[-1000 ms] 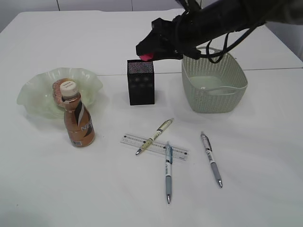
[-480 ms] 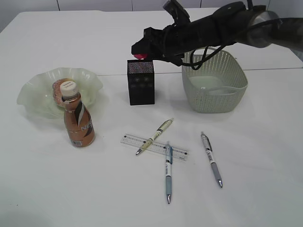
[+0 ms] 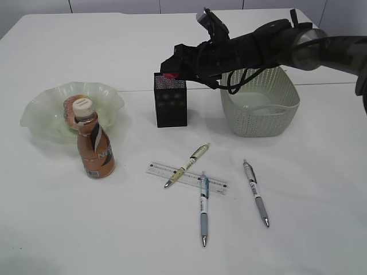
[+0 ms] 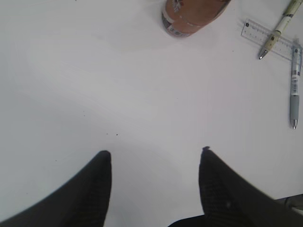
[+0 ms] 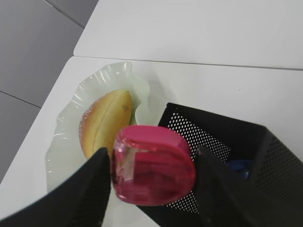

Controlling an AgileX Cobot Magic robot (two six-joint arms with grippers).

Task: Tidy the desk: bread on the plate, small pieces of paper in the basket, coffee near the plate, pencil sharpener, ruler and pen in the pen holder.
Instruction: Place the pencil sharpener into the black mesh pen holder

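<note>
My right gripper [image 3: 170,69] is shut on the pink pencil sharpener [image 5: 154,165], which it holds just above the rim of the black mesh pen holder [image 3: 170,103]; the holder also shows in the right wrist view [image 5: 222,146]. The bread [image 5: 105,120] lies on the pale green plate [image 3: 40,112]. The brown coffee bottle [image 3: 94,143] stands in front of the plate. The clear ruler [image 3: 186,177] lies under a cream pen [image 3: 188,164], with two grey pens [image 3: 203,207] [image 3: 256,193] nearby. My left gripper [image 4: 154,156] is open and empty over bare table.
The green basket [image 3: 259,117] stands right of the pen holder, under my right arm. Something pale lies inside it. In the left wrist view the bottle's base [image 4: 191,16], ruler [image 4: 270,38] and a pen [image 4: 294,85] show at the top.
My right gripper has moved down with the pink sharpener, from higher above the holder to just over its opening. The left arm and table objects are unchanged.
</note>
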